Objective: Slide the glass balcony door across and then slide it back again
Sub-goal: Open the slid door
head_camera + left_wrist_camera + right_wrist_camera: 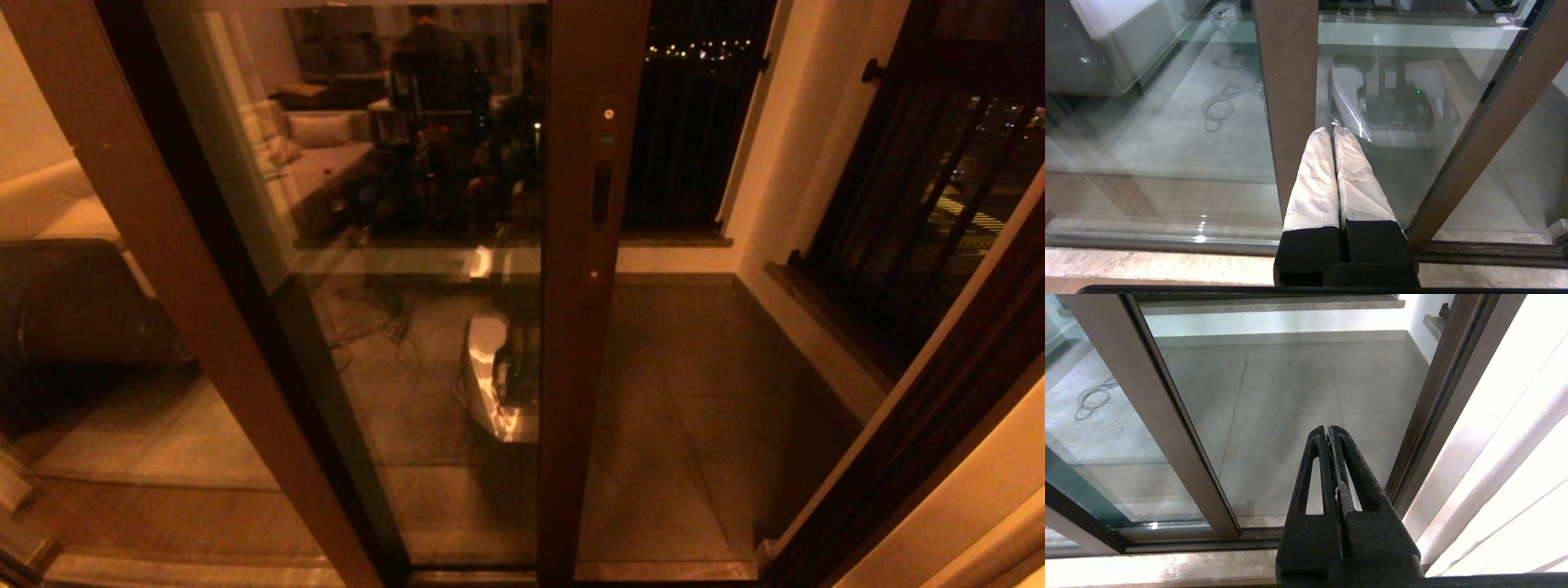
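The reddish-brown-framed glass balcony door (584, 269) stood partway across the opening, balcony tiles bare beyond it, while the white-wrapped left gripper (1333, 127) and black right gripper (1328, 428) hung pressed closed, holding nothing.

no readable text, labels or numbers

The glass balcony door (594, 245) is cut off at the top; its pane's reflections blur the balcony floor behind.
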Available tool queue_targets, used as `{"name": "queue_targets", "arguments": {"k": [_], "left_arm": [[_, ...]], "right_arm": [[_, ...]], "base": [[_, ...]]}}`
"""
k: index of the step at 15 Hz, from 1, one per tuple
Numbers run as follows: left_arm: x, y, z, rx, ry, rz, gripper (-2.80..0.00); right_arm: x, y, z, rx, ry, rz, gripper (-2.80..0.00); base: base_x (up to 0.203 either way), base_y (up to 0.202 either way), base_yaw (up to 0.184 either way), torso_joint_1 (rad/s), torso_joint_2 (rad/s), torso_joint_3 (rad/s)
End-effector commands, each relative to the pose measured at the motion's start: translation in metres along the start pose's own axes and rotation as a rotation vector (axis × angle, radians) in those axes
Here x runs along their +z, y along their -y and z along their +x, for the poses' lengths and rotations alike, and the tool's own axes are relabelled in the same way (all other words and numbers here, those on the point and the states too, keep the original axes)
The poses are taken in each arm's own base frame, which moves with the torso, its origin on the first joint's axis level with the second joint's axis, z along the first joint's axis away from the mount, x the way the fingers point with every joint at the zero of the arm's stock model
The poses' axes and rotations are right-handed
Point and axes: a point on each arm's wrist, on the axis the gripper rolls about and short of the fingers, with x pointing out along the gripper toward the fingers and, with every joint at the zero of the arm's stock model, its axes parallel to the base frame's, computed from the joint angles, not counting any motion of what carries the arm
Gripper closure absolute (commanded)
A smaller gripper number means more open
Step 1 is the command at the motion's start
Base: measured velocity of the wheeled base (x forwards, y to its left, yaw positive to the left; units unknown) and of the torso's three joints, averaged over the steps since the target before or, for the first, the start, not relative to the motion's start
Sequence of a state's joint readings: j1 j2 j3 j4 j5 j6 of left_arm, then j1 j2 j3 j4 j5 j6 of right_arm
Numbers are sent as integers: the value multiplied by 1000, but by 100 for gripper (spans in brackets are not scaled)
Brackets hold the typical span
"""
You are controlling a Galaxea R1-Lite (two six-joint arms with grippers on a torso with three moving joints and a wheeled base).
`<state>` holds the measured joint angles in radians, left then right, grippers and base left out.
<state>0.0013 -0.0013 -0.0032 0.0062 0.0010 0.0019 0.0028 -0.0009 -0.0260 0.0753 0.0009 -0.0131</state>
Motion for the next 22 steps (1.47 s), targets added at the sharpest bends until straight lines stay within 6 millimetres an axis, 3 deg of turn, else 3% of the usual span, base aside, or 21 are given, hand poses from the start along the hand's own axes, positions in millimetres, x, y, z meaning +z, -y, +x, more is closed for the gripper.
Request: {"name": "queue_targets", "arguments": {"k": [1, 4, 5, 8, 11, 15, 17, 19, 22], "left_arm": [[0, 0, 0, 1, -7, 24, 0], [0, 0, -2, 0, -39, 50, 0], [9, 0, -4, -1, -13, 54, 0], [73, 1, -2, -33, 25, 16, 0], [143, 3, 38, -149, -9, -46, 0], [204, 13, 120, -370, -41, -100, 0], [222, 34, 155, -486, -64, -119, 0], [228, 75, 184, -555, -118, -116, 0], [227, 139, 224, -504, -184, -83, 0]], "right_arm": [[0, 0, 0, 1, -2, -1, 0], [0, 0, 0, 1, -2, -1, 0], [0, 0, 0, 1, -1, -1, 0], [0, 0, 0, 1, -1, -1, 0], [0, 0, 0, 1, -1, -1, 0], [0, 0, 0, 1, -1, -1, 0], [0, 0, 0, 1, -1, -1, 0], [0, 0, 0, 1, -2, -1, 0], [0, 0, 0, 1, -1, -1, 0]], "base": [[0, 0, 0, 0, 0, 0], [0, 0, 0, 0, 0, 0], [0, 0, 0, 0, 0, 0], [0, 0, 0, 0, 0, 0], [0, 0, 0, 0, 0, 0], [0, 0, 0, 0, 0, 0], [0, 0, 0, 0, 0, 0], [0, 0, 0, 0, 0, 0], [0, 0, 0, 0, 0, 0]]}}
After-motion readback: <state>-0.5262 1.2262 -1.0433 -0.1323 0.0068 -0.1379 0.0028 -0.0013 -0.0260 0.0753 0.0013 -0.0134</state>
